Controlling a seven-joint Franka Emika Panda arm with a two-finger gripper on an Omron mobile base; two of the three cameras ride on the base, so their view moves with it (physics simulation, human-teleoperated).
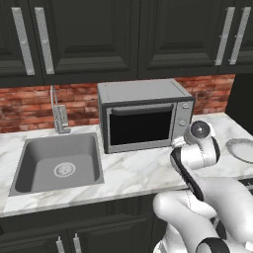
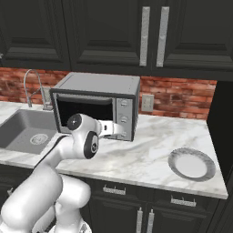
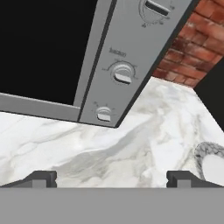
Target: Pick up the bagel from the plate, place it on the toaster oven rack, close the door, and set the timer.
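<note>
The grey toaster oven (image 1: 143,91) stands on the marble counter, and its door (image 1: 141,126) is upright against the front, dark glass under a bar handle. Behind that glass the rack is hidden. My gripper (image 3: 111,179) is open with nothing between its fingertips (image 3: 41,178). It hovers low over the counter just in front of the oven's lower right corner, below the control knobs (image 3: 121,73). From the right base view the gripper (image 2: 120,131) sits beside the control panel (image 2: 124,116). The plate (image 2: 175,159) lies bare to the right. The bagel is out of view.
A sink (image 1: 57,160) with a faucet (image 1: 59,113) lies left of the oven. Brick backsplash with an outlet (image 2: 146,103) runs behind, dark cabinets above. Open marble counter (image 2: 150,141) lies between the oven and the plate, which sits near the counter's right end.
</note>
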